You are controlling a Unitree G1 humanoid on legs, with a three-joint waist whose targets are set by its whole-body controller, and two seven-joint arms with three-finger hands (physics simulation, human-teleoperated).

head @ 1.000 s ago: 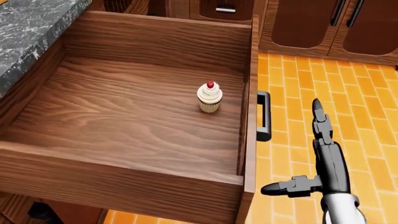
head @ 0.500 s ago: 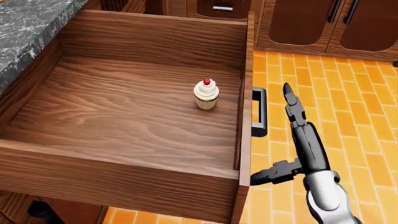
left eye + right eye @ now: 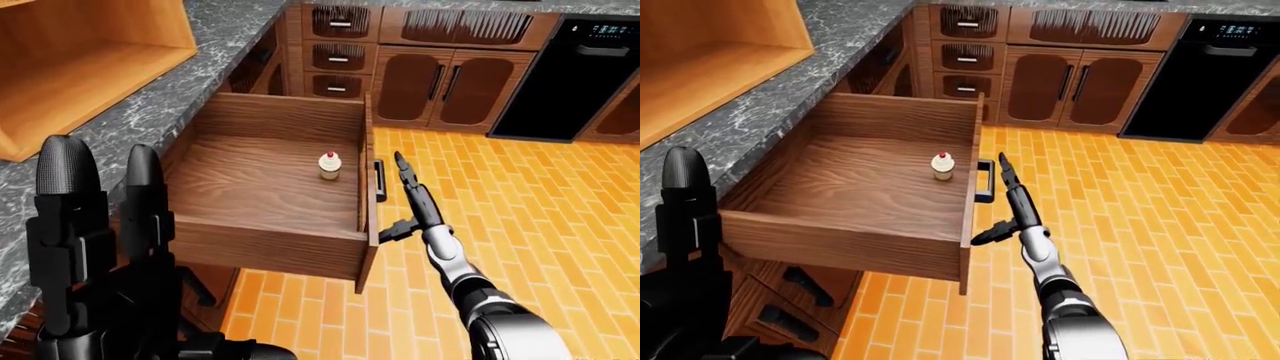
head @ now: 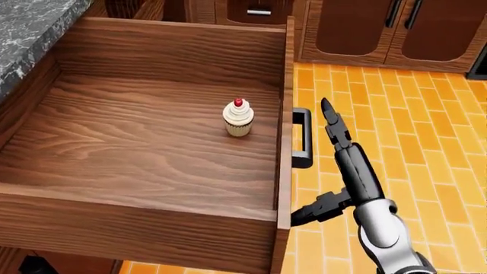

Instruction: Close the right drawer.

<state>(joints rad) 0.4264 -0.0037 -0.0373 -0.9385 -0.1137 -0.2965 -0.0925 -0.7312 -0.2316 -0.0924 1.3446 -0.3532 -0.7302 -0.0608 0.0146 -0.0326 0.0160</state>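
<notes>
The right drawer [image 4: 152, 142] stands pulled far out from under the grey stone counter [image 3: 190, 82], its wooden floor open to the head view. A single cupcake [image 4: 237, 119] with white frosting and a red cherry sits upright on the drawer floor, nearer the drawer's front panel than its other walls. The black handle [image 4: 302, 137] is mounted on the outer face of that front panel, on the right side of the drawer in the head view.

The right robot hand [image 4: 335, 165] is stretched out over the orange brick floor [image 4: 426, 131], just beside the handle, with its long fingers [image 4: 331, 123] straight and spread away from the thumb, which juts toward the drawer front; the hand is apart and grips nothing. Whether the thumb touches the panel cannot be told.

The left robot hand [image 3: 100, 247] rises large at the lower left of the left-eye view, fingers upright and apart, holding nothing.
</notes>
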